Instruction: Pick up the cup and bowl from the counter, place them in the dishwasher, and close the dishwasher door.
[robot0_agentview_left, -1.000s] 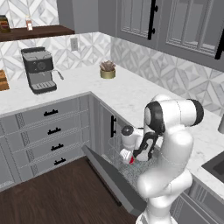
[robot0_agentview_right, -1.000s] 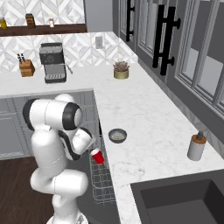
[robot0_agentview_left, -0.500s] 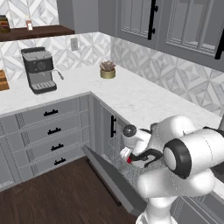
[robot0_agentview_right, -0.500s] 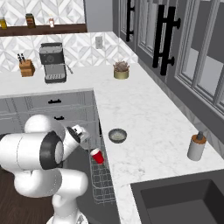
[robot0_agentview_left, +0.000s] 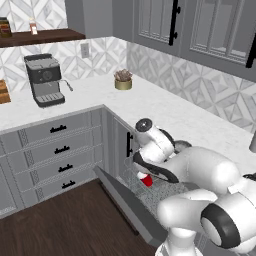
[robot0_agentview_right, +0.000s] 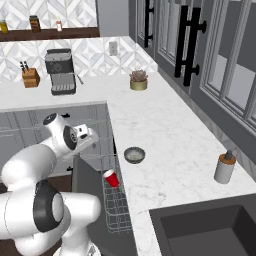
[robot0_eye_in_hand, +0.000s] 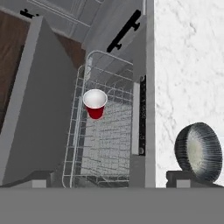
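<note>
The red cup leans in the grey wire rack of the open dishwasher, also seen as the cup and the cup. The grey bowl sits on the white counter near its edge, beside the rack; in the hand view the bowl lies just above the right fingertip. My gripper hangs open above the rack and counter edge with nothing between its fingers. The dishwasher door is folded down, its dark inner face up.
A steel soap dispenser stands by the dark sink. A yellow plant pot, a coffee machine and a knife block stand at the back. Grey drawers flank the open door.
The arm has swung round and the hand has risen from beside the cup. The cup stays in the rack and the bowl has not moved.
</note>
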